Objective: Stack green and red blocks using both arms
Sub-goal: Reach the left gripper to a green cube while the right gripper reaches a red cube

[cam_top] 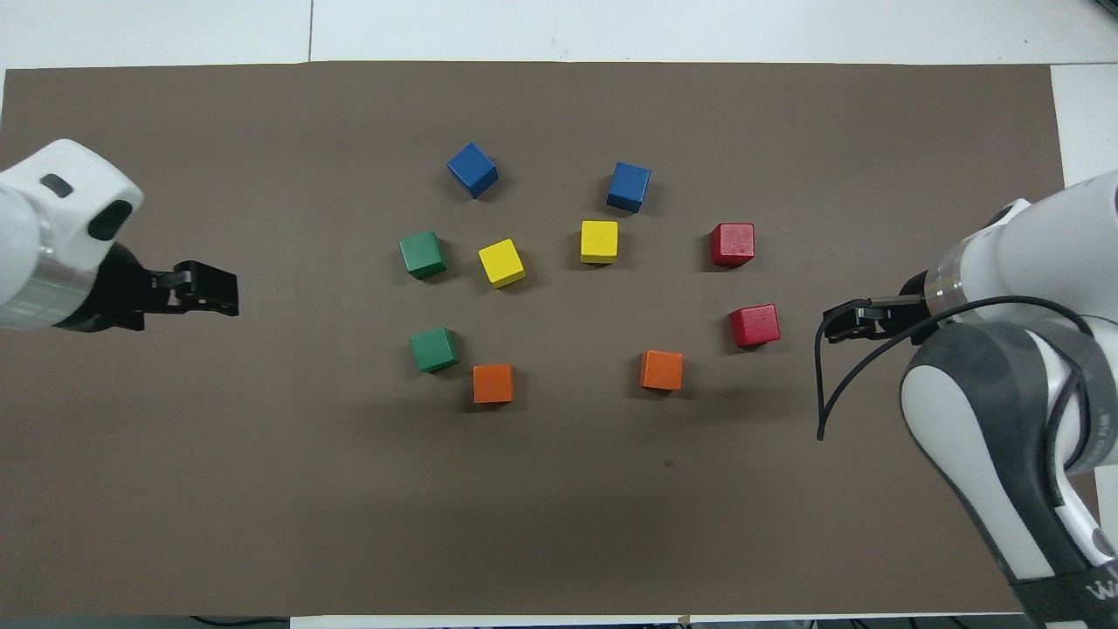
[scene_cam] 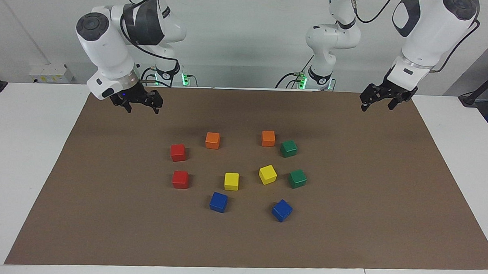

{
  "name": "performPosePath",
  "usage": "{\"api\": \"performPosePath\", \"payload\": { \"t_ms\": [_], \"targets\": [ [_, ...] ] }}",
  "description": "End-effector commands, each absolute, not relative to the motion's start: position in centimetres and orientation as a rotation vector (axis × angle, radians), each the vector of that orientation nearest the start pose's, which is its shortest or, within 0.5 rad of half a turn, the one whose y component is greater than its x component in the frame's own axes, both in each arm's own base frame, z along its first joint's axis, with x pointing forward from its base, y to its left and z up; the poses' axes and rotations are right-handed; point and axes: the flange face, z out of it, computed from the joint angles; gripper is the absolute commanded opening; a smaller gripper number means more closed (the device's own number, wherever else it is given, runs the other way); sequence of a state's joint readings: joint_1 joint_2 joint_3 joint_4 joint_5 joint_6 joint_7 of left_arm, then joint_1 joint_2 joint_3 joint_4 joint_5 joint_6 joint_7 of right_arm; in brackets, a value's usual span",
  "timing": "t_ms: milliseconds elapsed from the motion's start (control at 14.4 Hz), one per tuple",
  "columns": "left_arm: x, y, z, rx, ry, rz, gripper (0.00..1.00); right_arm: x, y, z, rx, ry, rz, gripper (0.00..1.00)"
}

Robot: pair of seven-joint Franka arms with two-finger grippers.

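Two red blocks [scene_cam: 178, 152] [scene_cam: 180, 179] sit on the brown mat toward the right arm's end, also seen from overhead [cam_top: 755, 326] [cam_top: 732, 244]. Two green blocks [scene_cam: 288, 148] [scene_cam: 297, 178] sit toward the left arm's end, likewise seen from overhead [cam_top: 434, 349] [cam_top: 423, 254]. All four lie singly, none stacked. My right gripper [scene_cam: 142, 108] [cam_top: 834, 321] hangs open and empty over bare mat, apart from the red blocks. Over the mat's rim at its own end, my left gripper [scene_cam: 376, 106] [cam_top: 229, 293] is open and holds nothing.
Between the red and green pairs lie two orange cubes [scene_cam: 212, 140] [scene_cam: 268, 138], two yellow cubes [scene_cam: 231, 181] [scene_cam: 267, 174] and two blue cubes [scene_cam: 218, 202] [scene_cam: 282, 210]. The brown mat [scene_cam: 103, 213] covers most of the white table. A black cable [cam_top: 821, 393] loops by the right wrist.
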State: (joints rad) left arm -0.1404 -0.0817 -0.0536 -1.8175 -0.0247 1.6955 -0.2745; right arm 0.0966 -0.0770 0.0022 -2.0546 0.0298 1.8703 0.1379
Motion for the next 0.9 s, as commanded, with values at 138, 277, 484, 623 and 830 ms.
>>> {"api": "performPosePath", "payload": {
  "t_ms": [138,277,484,623,830],
  "targets": [
    [51.0,-18.6,48.0,-3.156,-0.242,0.046,1.00,51.6,9.0,43.0,-3.114,0.150,0.178,1.00],
    [50.5,-23.9,43.9,-3.161,-0.319,0.031,1.00,51.7,11.2,42.2,-3.116,0.187,0.158,1.00],
    [49.6,-26.9,39.8,-3.151,-0.373,0.043,1.00,52.6,12.6,41.3,-3.125,0.156,0.075,1.00],
    [49.2,-26.4,38.4,-3.142,-0.372,0.057,1.00,53.3,12.7,40.8,-3.119,0.146,0.021,1.00],
    [48.6,-25.9,36.4,-3.146,-0.407,0.037,1.00,54.4,12.0,38.1,-3.120,0.055,-0.012,1.00]
  ]
}}
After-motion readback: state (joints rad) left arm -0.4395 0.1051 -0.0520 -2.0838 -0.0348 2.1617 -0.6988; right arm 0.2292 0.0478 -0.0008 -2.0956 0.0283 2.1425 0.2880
